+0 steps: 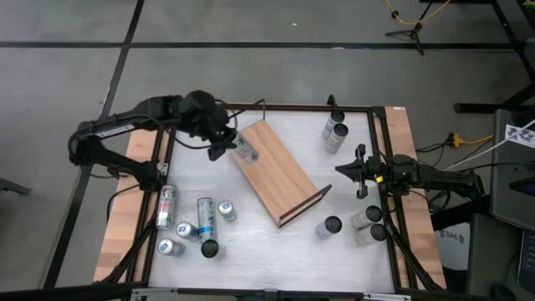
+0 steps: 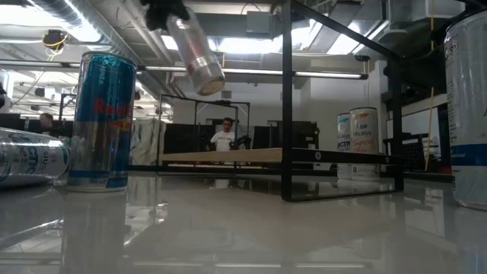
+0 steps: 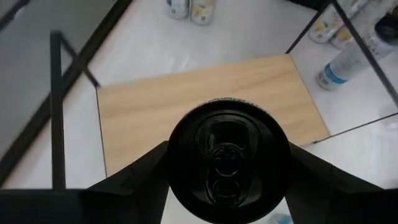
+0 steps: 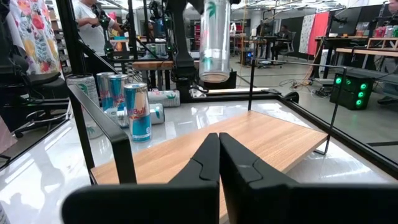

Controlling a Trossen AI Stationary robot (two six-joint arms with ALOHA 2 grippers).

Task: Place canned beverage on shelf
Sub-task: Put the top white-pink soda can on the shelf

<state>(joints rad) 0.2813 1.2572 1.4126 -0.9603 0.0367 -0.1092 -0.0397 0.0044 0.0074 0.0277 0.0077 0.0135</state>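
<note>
A slim silver can hangs in the air over the far left end of the shelf, a light-brown board lying slantwise on the white table. My left gripper is shut on this can. In the low view the can hangs tilted, well above the board. The right wrist view shows the can above the shelf. My right gripper waits shut at the table's right edge, touching nothing. My left gripper pinches the can's side wall just below its tab end, one finger on each side. The fingers slant down from the table's left. The can hangs below them, tilted, its bottom end lowest and clear of the shelf.
Several cans stand or lie at the near left. Two more stand at the far right, three at the near right. Black wire rails rise at the shelf's short ends. A black frame runs around the table.
</note>
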